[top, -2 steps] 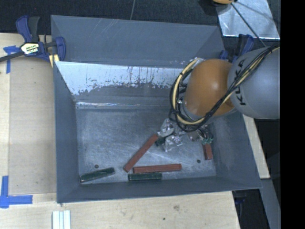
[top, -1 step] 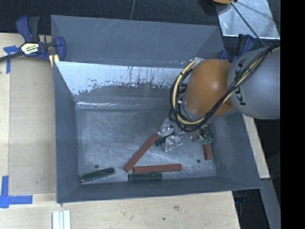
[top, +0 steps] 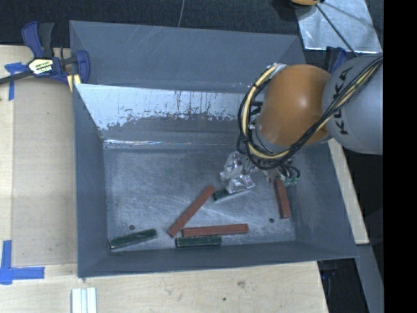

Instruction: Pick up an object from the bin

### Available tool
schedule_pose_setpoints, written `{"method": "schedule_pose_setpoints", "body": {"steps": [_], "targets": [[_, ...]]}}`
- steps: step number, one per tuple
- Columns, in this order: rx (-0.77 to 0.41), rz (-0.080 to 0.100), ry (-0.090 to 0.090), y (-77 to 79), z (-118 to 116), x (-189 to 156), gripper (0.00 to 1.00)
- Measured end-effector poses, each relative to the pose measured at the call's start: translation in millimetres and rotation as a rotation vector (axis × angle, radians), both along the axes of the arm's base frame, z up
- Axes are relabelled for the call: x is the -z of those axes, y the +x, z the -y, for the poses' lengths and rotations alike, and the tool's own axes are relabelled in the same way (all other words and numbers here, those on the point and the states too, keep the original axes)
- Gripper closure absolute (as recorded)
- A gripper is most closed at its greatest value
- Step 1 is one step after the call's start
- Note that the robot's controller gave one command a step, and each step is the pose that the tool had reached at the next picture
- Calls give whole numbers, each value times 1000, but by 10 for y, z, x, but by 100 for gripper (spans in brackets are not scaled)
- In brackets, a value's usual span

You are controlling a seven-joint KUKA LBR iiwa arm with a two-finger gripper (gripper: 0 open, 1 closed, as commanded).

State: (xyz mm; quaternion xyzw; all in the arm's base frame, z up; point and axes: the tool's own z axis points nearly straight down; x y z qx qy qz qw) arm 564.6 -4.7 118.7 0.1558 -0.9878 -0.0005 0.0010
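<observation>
Grey bin (top: 91, 175) holds three brown sticks (top: 215, 229), three dark-green sticks (top: 132, 238); fingers (top: 238, 177) near diagonal stick (top: 190, 212) upper end, open-or-closed unclear.

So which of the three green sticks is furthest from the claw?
The left green stick, alone near the front-left corner. Another green stick lies just below a brown stick, nearer the gripper.

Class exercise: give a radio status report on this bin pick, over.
Gripper at upper end of slanted brown stick. Stick lies flat, not lifted. In the way: short brown stick close beside.
</observation>
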Motion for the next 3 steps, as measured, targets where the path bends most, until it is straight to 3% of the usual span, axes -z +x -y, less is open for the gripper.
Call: {"method": "schedule_pose_setpoints", "body": {"steps": [1,2,3], "targets": [[-8,4,0,16,15,-232,100],[34,5,0,-124,-13,-511,0],[35,5,0,-124,-12,-511,0]]}}
